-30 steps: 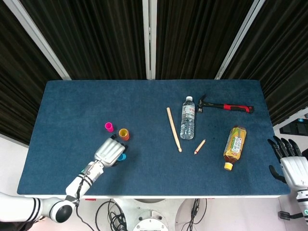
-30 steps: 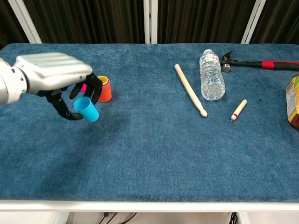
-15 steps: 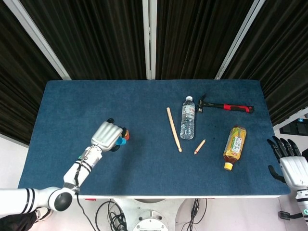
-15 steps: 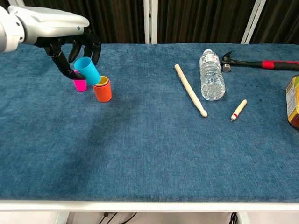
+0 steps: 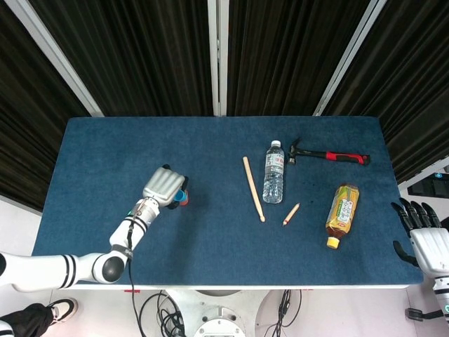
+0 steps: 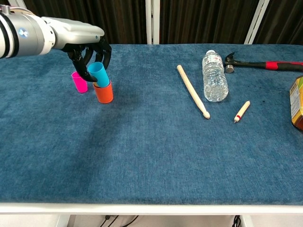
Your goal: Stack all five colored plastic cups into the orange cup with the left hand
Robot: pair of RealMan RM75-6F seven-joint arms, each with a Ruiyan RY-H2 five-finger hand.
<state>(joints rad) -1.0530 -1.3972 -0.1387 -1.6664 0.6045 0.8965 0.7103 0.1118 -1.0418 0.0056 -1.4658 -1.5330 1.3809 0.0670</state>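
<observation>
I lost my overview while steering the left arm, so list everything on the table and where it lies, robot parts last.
blue cup: 1, blue, tilted, lower end in the orange cup's mouth, held by the left hand
orange cup: 1, orange, upright, left part of table
pink cup: 1, pink, just left of the orange cup
wooden stick: 1, pale wood, centre
water bottle: 1, clear, lying right of the stick
hammer: 1, red and black, far right
pencil: 1, short, pale with red band
tea bottle: 1, yellow-brown, lying at right
left hand: above the cups, holding the blue cup
right hand: off the right edge, fingers spread, holding nothing
</observation>
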